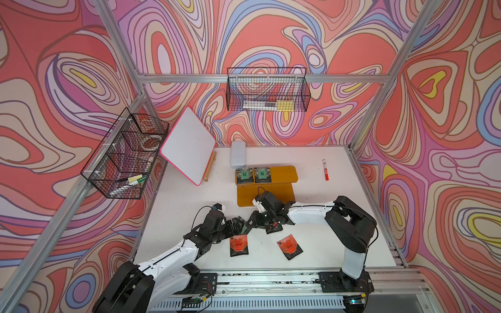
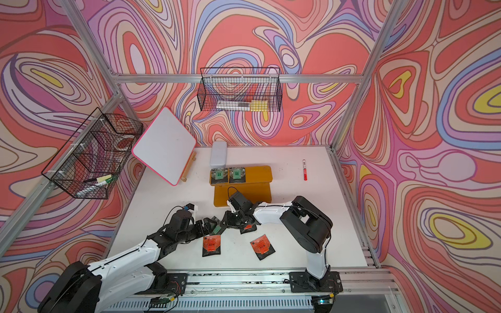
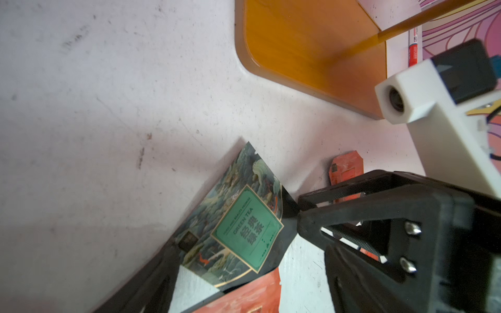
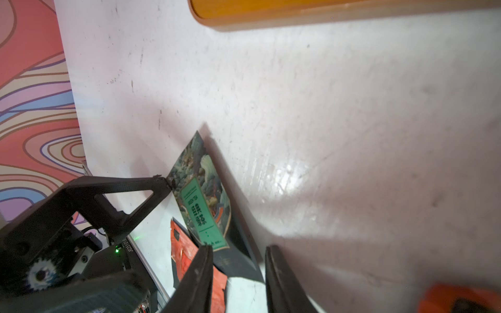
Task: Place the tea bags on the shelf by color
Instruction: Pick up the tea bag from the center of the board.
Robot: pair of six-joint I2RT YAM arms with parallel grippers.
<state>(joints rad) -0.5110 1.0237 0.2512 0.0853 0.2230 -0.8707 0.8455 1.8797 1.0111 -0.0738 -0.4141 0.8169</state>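
Observation:
A green tea bag (image 3: 244, 225) stands tilted on the table between my two grippers, in front of the mustard shelf (image 1: 282, 174). My right gripper (image 4: 238, 252) straddles its dark lower edge, fingers still apart. My left gripper (image 3: 252, 273) is open wide, and one fingertip (image 4: 164, 182) touches the sachet's corner. Two green tea bags (image 1: 244, 175) (image 1: 262, 174) lie side by side on the upper step. The lower step (image 1: 265, 195) is bare. Two orange tea bags (image 1: 239, 245) (image 1: 289, 246) lie near the front edge. A third (image 1: 273, 229) is partly hidden under the right gripper.
A pink-edged whiteboard (image 1: 188, 146) leans on its stand at the back left. A grey case (image 1: 238, 154) lies behind the shelf and a red marker (image 1: 325, 170) to its right. Black wire baskets hang on the left wall (image 1: 127, 154) and back wall (image 1: 267, 92).

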